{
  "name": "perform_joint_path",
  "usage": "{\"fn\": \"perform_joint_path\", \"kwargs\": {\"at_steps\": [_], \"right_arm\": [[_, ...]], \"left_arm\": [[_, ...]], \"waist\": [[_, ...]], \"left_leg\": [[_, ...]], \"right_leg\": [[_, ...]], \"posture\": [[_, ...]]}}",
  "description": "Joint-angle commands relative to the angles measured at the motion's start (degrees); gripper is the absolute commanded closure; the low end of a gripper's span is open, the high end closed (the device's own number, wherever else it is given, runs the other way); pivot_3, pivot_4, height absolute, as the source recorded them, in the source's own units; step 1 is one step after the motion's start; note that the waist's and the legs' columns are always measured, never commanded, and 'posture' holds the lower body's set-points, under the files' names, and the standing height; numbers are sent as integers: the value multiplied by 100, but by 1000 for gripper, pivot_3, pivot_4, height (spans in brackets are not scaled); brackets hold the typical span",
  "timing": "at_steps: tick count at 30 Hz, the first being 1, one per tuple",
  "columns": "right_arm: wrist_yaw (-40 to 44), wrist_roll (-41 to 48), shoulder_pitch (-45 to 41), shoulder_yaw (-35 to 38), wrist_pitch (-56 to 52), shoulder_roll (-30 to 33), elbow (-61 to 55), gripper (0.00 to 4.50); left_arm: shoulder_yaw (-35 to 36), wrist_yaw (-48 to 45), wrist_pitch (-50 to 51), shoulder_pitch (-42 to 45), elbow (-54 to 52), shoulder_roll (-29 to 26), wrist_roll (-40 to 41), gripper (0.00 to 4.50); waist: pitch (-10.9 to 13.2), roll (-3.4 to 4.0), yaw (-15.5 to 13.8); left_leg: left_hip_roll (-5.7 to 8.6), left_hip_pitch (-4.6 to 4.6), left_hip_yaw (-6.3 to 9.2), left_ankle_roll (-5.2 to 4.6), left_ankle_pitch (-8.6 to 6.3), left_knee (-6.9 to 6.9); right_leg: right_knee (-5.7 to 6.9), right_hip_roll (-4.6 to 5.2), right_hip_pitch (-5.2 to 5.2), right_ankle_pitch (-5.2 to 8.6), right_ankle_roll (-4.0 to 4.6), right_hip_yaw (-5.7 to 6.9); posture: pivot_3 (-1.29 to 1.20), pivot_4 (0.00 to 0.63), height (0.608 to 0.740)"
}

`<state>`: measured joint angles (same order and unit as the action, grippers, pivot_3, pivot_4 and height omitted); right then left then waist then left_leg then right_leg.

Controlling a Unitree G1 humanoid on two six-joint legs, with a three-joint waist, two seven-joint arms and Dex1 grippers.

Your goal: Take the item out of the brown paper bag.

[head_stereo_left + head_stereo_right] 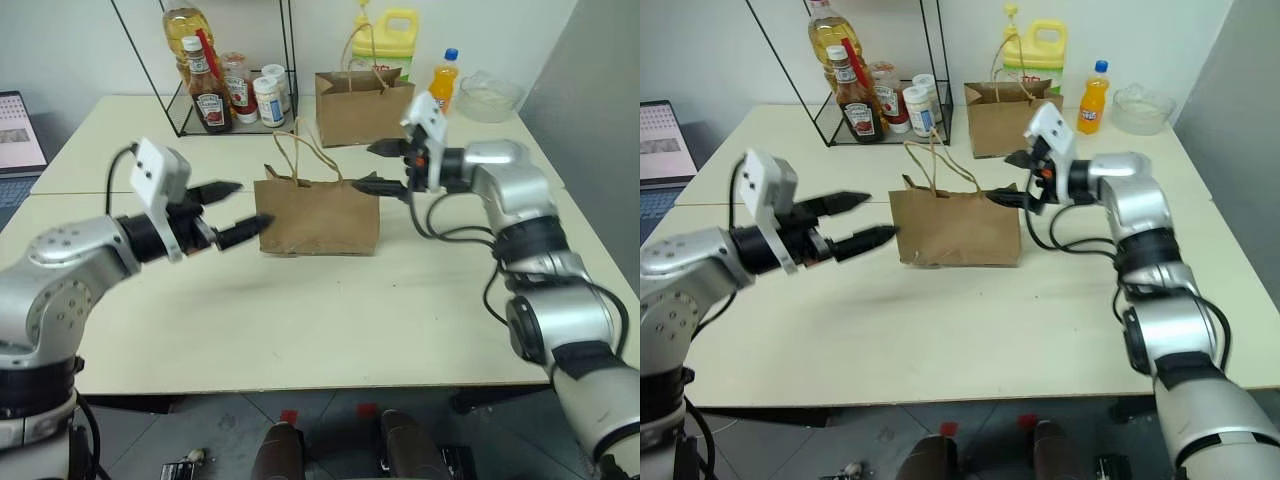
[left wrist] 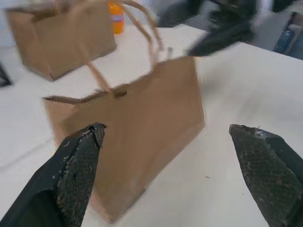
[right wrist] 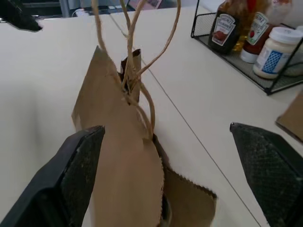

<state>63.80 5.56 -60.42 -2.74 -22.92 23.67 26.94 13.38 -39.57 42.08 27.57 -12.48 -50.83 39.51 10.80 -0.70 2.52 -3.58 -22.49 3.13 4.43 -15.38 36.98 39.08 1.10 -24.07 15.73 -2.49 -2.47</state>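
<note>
Fingers spread on left gripper [image 1: 232,209] and right gripper [image 1: 376,167], creased brown paper bag [image 1: 318,214] upright between, twine handles loose

Contents of brown paper bag [image 1: 318,215] mostly hidden by its own walls, part of an item visible inside from right wrist view. Second bag [image 1: 362,105] behind covers lower part of yellow jug [image 1: 388,38]; laptop [image 1: 18,135] cut off at left edge. In left wrist view, bag handles [image 2: 147,28] and right gripper [image 2: 222,33] blurred.

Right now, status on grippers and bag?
Left gripper open, left of brown paper bag. Right gripper open at its right top corner. Bag upright, item partly seen. Nothing in the way.
</note>
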Motion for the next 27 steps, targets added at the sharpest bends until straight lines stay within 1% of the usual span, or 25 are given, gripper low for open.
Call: {"fn": "perform_joint_path", "kwargs": {"at_steps": [1,3,6,9,11,13,16,17,21,27], "right_arm": [[-941,102,1083,331,-843,75,-2359,47],[-1522,111,1626,449,-1293,-44,-3271,47],[-2489,32,2768,491,-1887,-477,-4897,47],[-3100,81,3292,487,-2393,-823,-5747,47],[-3441,136,3550,487,-2664,-1042,-6172,47],[-3657,103,3698,398,-2760,-1117,-6366,47],[-3904,104,3742,405,-2835,-1145,-6473,47],[-3958,119,3737,424,-2849,-1135,-6490,47],[-4110,231,3757,628,-2927,-1054,-6554,47],[-4278,425,3806,626,-2912,-1080,-6510,47]], "left_arm": [[-283,89,-975,791,1179,178,-901,0],[-469,20,-1358,1200,1767,320,-1244,0],[-966,-193,-2257,2174,3172,759,-1940,0],[-1234,-203,-3063,3003,4528,1164,-2468,0],[-1404,0,-3760,3620,5650,1454,-2920,0],[-1525,246,-4288,4086,6592,1675,-3295,0],[-1682,334,-4694,4524,7489,1913,-3698,0],[-1716,312,-4752,4619,7674,1970,-3791,0],[-2045,-577,-4823,4775,7977,2024,-4185,0],[-2330,-1975,-4883,4705,7650,1788,-4464,0]], "waist": [[-1,-1,-55],[-1,-2,-69],[-2,-3,-83],[-2,-4,-85],[-5,-8,-83],[-5,-9,-79],[-5,-8,-27],[-5,-8,-15],[-5,-9,3],[-5,-8,40]], "left_leg": [[1,0,1,0,0,0],[1,-3,3,0,0,3],[2,-4,4,2,2,4],[6,-10,5,4,3,4],[7,-12,6,4,2,8],[8,-11,6,3,2,8],[12,-9,6,1,1,5],[12,-9,6,1,1,4],[11,-10,10,0,1,2],[11,-10,10,0,2,3]], "right_leg": [[-1,0,1,0,0,1],[2,-1,0,0,0,2],[3,-1,0,0,-1,4],[1,0,-1,0,-1,5],[-1,0,-1,-1,-2,6],[-2,0,-1,-1,-2,4],[-5,0,-1,-1,-3,-1],[-5,0,-2,-1,-3,-1],[-4,-2,-3,-1,-3,2],[0,-2,-2,-1,-3,2]], "posture": [[0,150,740],[0,150,740],[0,150,740],[0,150,740],[0,150,740],[0,150,740],[0,150,740],[0,150,740],[0,150,740],[0,150,740]]}}
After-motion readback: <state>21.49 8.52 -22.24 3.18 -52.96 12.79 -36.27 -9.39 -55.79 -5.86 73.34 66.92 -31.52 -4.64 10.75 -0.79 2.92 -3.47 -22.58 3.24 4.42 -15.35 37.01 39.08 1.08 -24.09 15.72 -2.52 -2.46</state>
